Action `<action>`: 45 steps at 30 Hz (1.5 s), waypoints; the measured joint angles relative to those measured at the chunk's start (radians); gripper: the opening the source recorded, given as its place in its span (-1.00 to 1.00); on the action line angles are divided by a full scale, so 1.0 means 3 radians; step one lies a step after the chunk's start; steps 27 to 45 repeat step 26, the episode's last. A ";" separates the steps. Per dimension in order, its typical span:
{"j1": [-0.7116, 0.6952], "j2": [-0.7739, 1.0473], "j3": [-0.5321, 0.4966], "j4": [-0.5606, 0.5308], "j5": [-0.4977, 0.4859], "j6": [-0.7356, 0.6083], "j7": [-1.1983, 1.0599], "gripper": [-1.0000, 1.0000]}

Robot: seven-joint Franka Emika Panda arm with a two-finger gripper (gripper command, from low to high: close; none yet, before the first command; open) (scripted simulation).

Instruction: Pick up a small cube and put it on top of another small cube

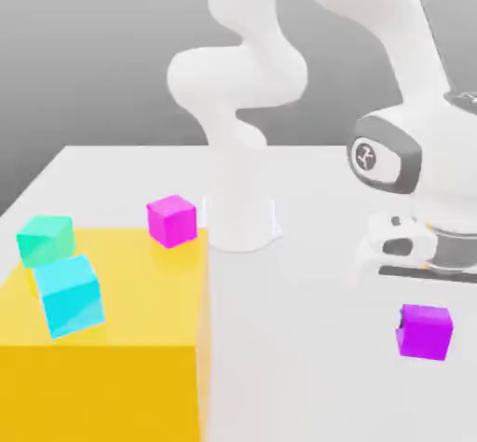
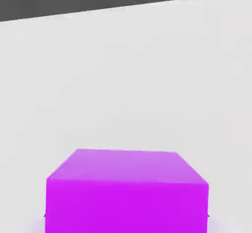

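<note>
A glossy violet-purple small cube (image 1: 429, 336) sits low over the white table (image 1: 307, 338) at the exterior view's right, directly under my hand. My gripper (image 1: 426, 321) is down around it, with a dark fingertip (image 1: 403, 318) pressed against its side, shut on it. In the hand view the same cube (image 2: 127, 192) looms close, with white table stretching beyond it. A pinker magenta cube (image 1: 171, 219) stands at the far corner of the yellow block.
A large yellow block (image 1: 102, 366) takes up the exterior view's left front. A teal-green cube (image 1: 45, 240) and a tilted cyan cube (image 1: 70, 296) rest on it. The arm's white base (image 1: 240, 221) stands mid-table behind.
</note>
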 joint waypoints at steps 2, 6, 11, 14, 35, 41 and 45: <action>-0.0221 -0.0242 -0.0074 -0.0028 0.0076 -0.0206 -0.0041 -1.00; -0.0454 -0.0723 -0.0228 -0.0083 0.0216 -0.0623 -0.0111 -1.00; -0.0703 -0.1318 -0.0524 -0.0152 0.0331 -0.1144 -0.0151 -1.00; -0.0862 -0.1675 -0.0700 -0.0194 0.0379 -0.1454 -0.0154 -1.00; -0.1151 -0.2105 -0.0972 -0.0620 0.0456 -0.1434 -0.0142 1.00; -0.1151 -0.2105 -0.0972 -0.0620 0.0456 -0.1434 -0.0142 1.00; -0.1151 -0.2105 -0.0972 -0.0620 0.0456 -0.1434 -0.0142 1.00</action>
